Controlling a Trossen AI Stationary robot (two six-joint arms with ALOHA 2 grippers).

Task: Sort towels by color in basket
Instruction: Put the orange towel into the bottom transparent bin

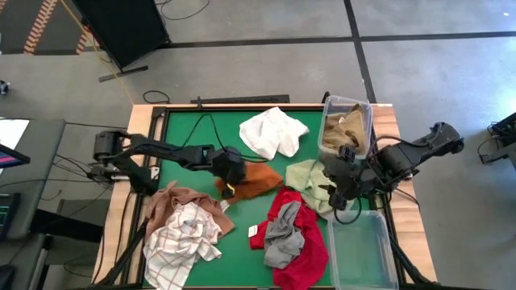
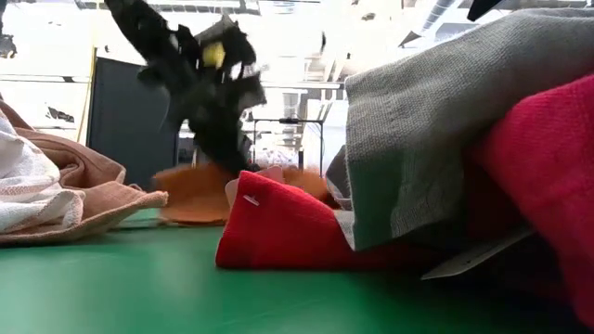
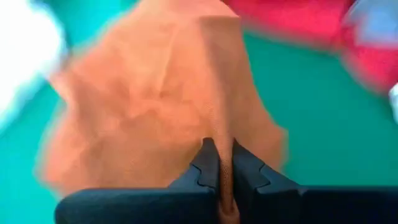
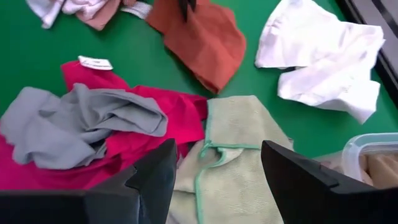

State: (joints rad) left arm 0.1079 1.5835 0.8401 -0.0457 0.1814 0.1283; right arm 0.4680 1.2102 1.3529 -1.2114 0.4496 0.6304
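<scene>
A rust orange towel (image 1: 256,181) lies mid-table on the green mat, and my left gripper (image 1: 230,176) is shut on it, coming from the table's left. My right gripper (image 4: 217,180) hangs open above a pale green towel (image 1: 310,181) and touches nothing. A white towel (image 1: 274,131) lies at the far side. A grey towel (image 1: 282,242) rests on a red towel (image 1: 298,234) at the near side. At the near left, a white towel with red check (image 1: 181,238) lies on a brown towel (image 1: 181,201). My left gripper pinches a raised fold of the rust orange towel (image 3: 219,118) between its two fingers (image 3: 205,168). The fingers slant down from the table's left side. The fold rises as a ridge into the fingers, while the rest of the towel (image 2: 195,199) spreads out low over the mat.
A clear bin (image 1: 347,125) holding tan cloth stands at the far right. A second clear bin (image 1: 363,250) stands at the near right. The red towel (image 2: 278,232) and grey towel (image 2: 436,139) fill the front of the low view. Bare green mat (image 1: 193,129) shows at the far left.
</scene>
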